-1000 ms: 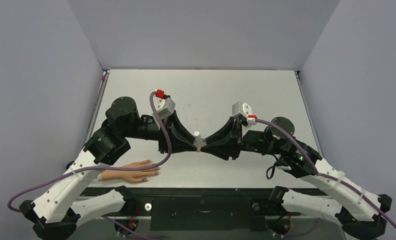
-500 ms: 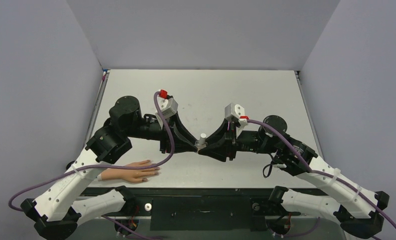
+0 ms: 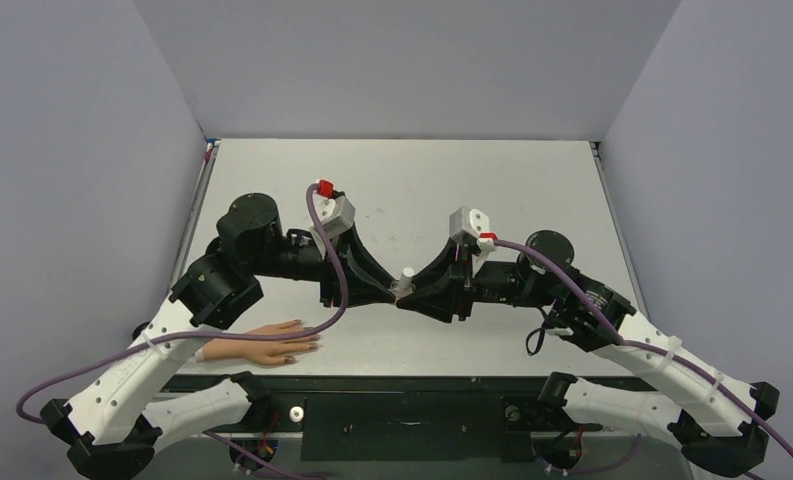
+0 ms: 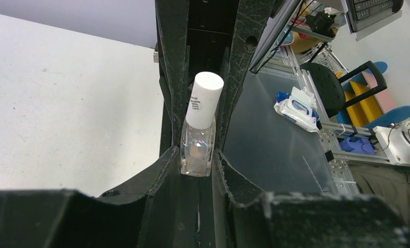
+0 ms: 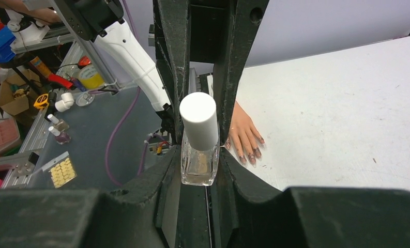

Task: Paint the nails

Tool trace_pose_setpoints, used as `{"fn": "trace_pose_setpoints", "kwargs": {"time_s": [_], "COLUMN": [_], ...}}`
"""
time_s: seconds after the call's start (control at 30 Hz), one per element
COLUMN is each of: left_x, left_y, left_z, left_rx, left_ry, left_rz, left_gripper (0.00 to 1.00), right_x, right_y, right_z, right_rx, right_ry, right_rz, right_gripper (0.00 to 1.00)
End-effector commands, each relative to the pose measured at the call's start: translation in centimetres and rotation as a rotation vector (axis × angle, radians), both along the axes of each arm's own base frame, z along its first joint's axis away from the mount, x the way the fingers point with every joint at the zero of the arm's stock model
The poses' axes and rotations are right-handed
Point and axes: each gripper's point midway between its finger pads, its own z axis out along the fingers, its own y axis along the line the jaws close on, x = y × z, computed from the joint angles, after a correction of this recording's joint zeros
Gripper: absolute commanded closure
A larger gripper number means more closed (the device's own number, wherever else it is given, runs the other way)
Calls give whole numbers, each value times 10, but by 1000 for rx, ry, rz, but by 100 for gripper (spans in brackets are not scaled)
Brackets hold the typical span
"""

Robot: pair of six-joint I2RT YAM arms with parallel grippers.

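At the near edge of the table point(image 3: 532, 180), by the left arm's base, a peach fake hand point(image 3: 260, 345) lay flat. Its long axis ran along that edge and its fingers pointed to 3 o'clock in the overhead view, the dark nails point(image 5: 250, 156) at their tips. Farther in, at mid-table, the left gripper point(image 4: 196, 164) and right gripper point(image 5: 198, 173) met tip to tip, each narrowed on the glass body of a small clear bottle point(image 4: 196, 150). Its white cap point(image 5: 198, 120) was on and stood up between the two pairs of fingers; the bottle was held well clear of the table. From that meeting point the nails lay at about 8 o'clock, well apart, on the left arm's side. The left arm was therefore judged the nearer to reach them, coming in from the fingertip end once the cap was off.
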Motion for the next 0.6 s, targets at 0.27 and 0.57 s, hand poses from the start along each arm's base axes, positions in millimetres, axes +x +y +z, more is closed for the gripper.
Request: {"fn": "trace_pose_setpoints", "kwargs": {"time_s": [0.27, 0.57], "left_x": [-1, -9], "left_y": [9, 3], "left_z": [49, 39], "left_rx": [-116, -108], "left_ry": [-119, -76], "left_rz": [53, -27], "left_gripper": [57, 60], "right_x": [-18, -16], "right_y": [-3, -2], "right_z": [2, 7], "right_rx": [-35, -30], "right_ry": [-66, -72], "right_rz": [99, 92], "right_gripper": [100, 100]}}
